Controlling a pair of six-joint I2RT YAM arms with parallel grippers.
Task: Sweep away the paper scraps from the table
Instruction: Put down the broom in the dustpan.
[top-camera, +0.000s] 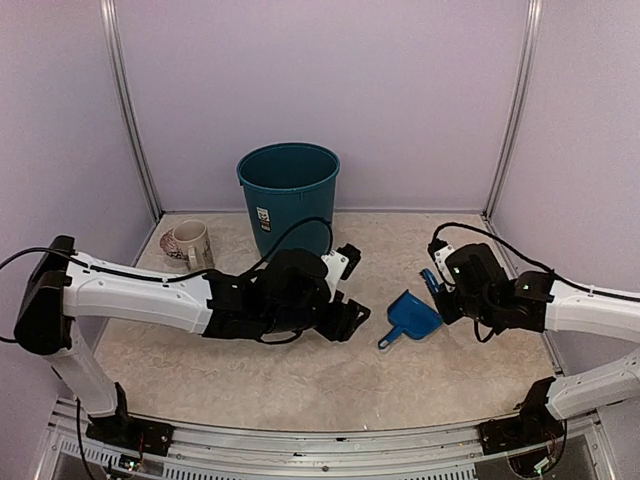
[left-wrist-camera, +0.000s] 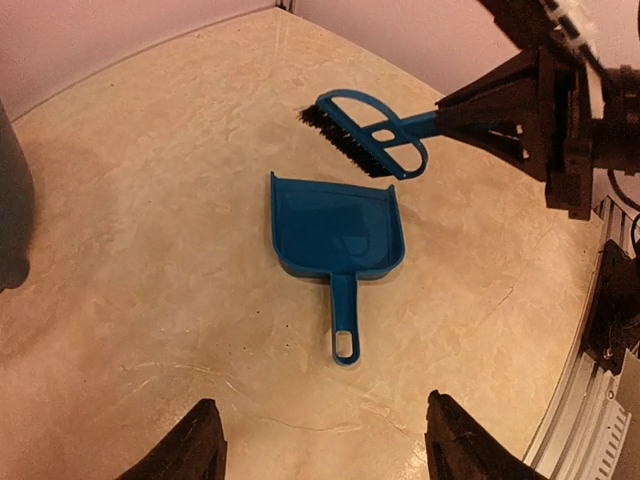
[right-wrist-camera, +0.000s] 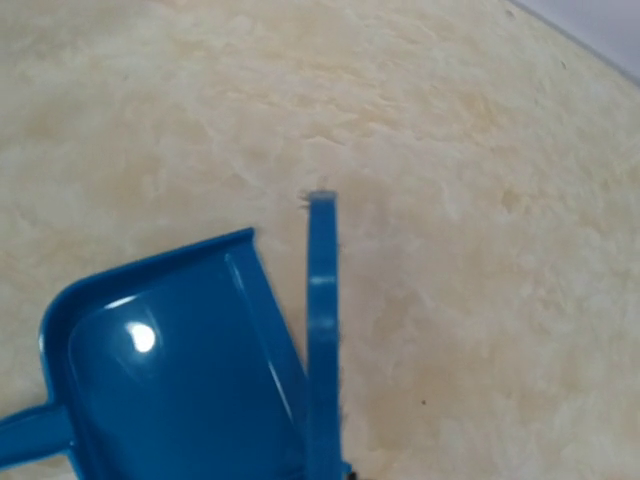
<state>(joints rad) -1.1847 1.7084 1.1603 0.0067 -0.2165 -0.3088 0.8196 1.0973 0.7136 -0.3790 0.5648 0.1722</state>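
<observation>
Dustpan (left-wrist-camera: 335, 235) lies on desk (left-wrist-camera: 150, 250), handle toward 6 o'clock in left wrist view; left tool (left-wrist-camera: 322, 410), wide and empty, should rise straight. Right tool (left-wrist-camera: 460, 108) grips brush (left-wrist-camera: 365, 135).

Pale lilac walls (top-camera: 320, 70) enclose the scene on three sides, joined by silvery corner posts (top-camera: 132, 110).

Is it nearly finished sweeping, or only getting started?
Nearly finished, it seems. Done: no paper scraps show anywhere on the table, and the dustpan lies empty. In hand: the right claw grips the brush by the pan's mouth; the left claw is open, holding nothing. Left: probably only setting the brush down. The bin's inside is hidden, so its contents cannot be seen.
</observation>
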